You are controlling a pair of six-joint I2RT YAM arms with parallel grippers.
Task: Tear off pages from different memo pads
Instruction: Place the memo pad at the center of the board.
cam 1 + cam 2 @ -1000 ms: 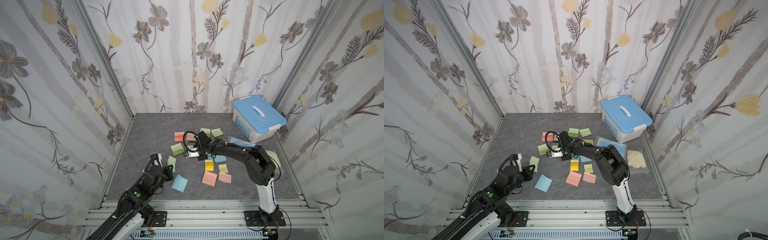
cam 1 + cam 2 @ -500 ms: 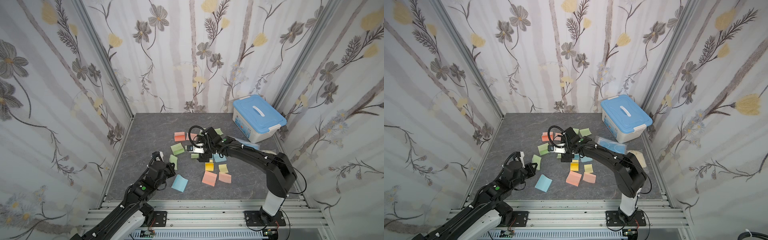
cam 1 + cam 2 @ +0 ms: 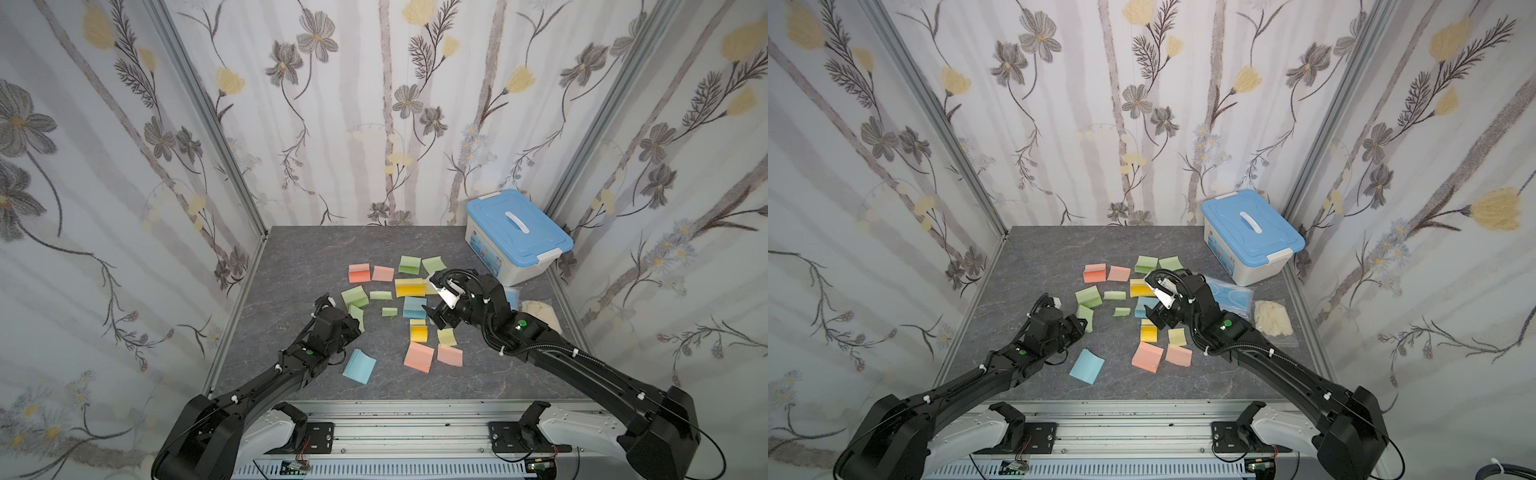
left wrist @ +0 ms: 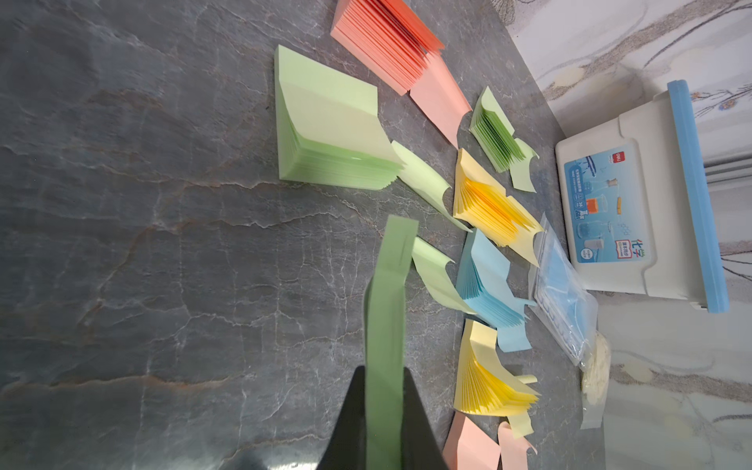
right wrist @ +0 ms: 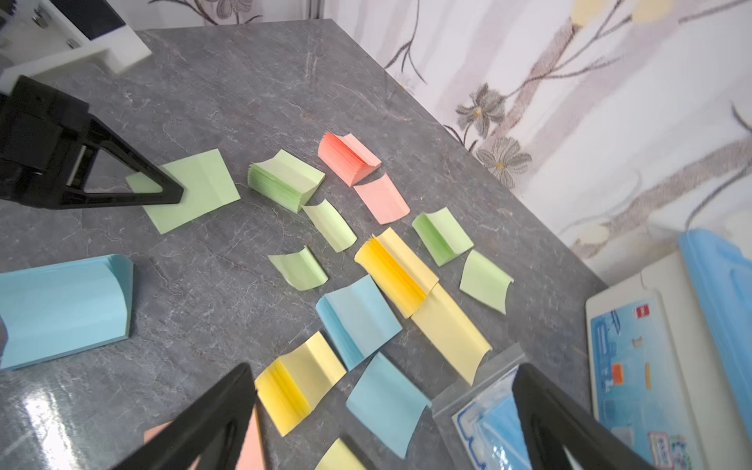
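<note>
Green page (image 4: 385,309) — btw L fingers (image 4: 350,423)

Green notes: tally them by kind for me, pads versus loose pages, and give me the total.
Green pads: 2
Loose green pages lying free: 3
Green page held in the left jaws: 1
Total: 6
</note>
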